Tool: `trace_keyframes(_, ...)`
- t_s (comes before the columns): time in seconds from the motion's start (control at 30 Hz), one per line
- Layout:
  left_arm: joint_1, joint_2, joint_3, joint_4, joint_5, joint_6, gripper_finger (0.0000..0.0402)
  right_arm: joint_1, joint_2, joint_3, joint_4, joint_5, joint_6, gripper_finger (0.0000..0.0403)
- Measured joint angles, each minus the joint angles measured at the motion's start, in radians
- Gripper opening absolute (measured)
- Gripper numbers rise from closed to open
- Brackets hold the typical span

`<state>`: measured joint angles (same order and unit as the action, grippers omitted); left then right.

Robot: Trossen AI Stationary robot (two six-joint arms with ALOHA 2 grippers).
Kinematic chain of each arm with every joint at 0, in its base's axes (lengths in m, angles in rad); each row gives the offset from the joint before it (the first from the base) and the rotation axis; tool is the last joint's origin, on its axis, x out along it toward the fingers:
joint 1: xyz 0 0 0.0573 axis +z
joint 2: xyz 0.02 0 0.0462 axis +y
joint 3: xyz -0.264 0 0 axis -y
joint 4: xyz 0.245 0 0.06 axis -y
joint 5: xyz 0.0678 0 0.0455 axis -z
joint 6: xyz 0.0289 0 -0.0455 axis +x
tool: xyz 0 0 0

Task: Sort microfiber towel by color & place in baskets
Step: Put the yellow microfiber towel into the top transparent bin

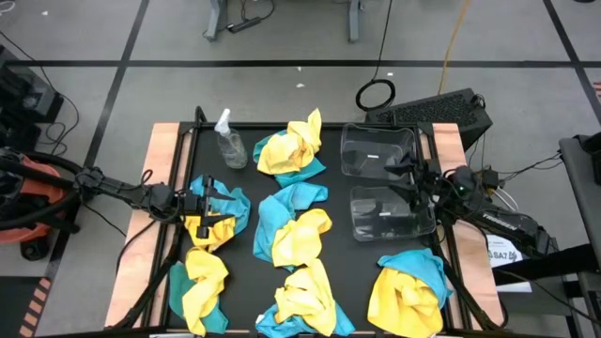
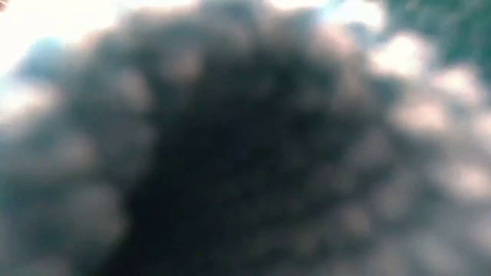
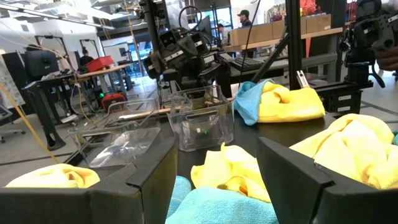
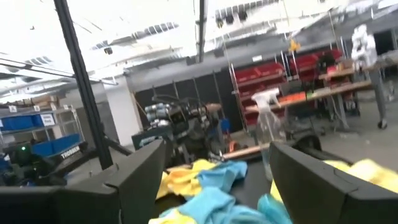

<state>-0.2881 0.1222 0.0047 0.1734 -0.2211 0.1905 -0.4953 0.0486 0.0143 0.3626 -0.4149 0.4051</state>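
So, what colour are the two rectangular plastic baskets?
Clear, see-through plastic baskets; the high view shows this best.

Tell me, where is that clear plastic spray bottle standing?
Seen from above, the clear plastic spray bottle stands upright at the black table's far left corner, just left of a yellow-and-teal microfiber towel bundle.

Count from the high view: 2 clear baskets point(image 1: 378, 150) point(image 1: 391, 212), both empty. 1 spray bottle point(image 1: 230, 141). 6 mixed yellow/teal towel heaps point(image 1: 291, 148); individual cloths too bunched to count. 2 arms.
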Motion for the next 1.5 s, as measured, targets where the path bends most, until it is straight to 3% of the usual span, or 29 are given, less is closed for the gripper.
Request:
trace_keyframes(0.3,0.000,0.000,0.000,-0.001,0.000,0.000,0.0223,0.000,0.000,0.000,0.161,0.042,0.040,0.0281)
trace_keyframes(0.57,0.000,0.000,0.000,-0.001,0.000,0.000,0.0223,0.000,0.008,0.000,0.188,0.039,0.033,0.0281)
trace_keyframes(0.8,0.000,0.000,0.000,-0.002,0.000,0.000,0.0223,0.000,0.116,0.102,0.184,0.014,-0.028,0.0281)
trace_keyframes(1.0,0.000,0.000,0.000,-0.003,0.000,0.000,0.0223,0.006,0.355,0.287,0.148,-0.065,-0.138,0.0281)
trace_keyframes(1.23,0.000,0.000,0.000,-0.003,0.000,0.000,0.0223,0.093,0.763,0.546,0.050,-0.084,-0.259,0.0281)
trace_keyframes(1.5,0.000,0.000,0.000,-0.002,0.000,0.000,0.0223,0.207,1.187,0.935,-0.207,-0.071,-0.449,0.0281)
